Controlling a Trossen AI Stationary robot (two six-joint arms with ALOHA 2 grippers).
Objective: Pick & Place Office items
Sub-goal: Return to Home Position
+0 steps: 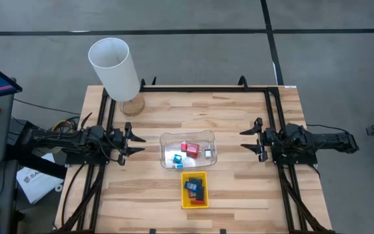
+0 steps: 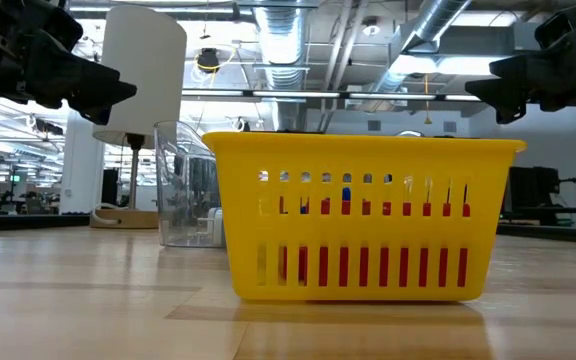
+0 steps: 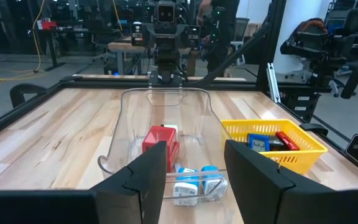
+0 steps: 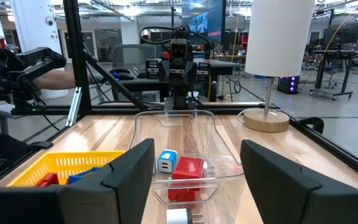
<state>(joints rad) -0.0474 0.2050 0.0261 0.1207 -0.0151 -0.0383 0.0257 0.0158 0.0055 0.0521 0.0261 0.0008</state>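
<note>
High view: items (image 1: 188, 147) are split between the clear tray (image 1: 170, 139) at centre and yellow tray (image 1: 183, 190) just below, left gripper (image 1: 137, 145) and right gripper (image 1: 244, 140) held spread, empty, at mid-left and mid-right; items are judged light, stiff, slick, best pinched across flat sides.

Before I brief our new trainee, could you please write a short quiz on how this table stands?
1. True or false: both arms' jaws are shut on office items.
2. The tall white cylindrical lamp shade stands nearest: A) the left arm; B) the right arm; C) the yellow slotted plastic bin.
3. Fill in: the small red block lies in the ____.
Key: 1 false, both stand open and empty; 2 A; 3 clear plastic tray.
</note>
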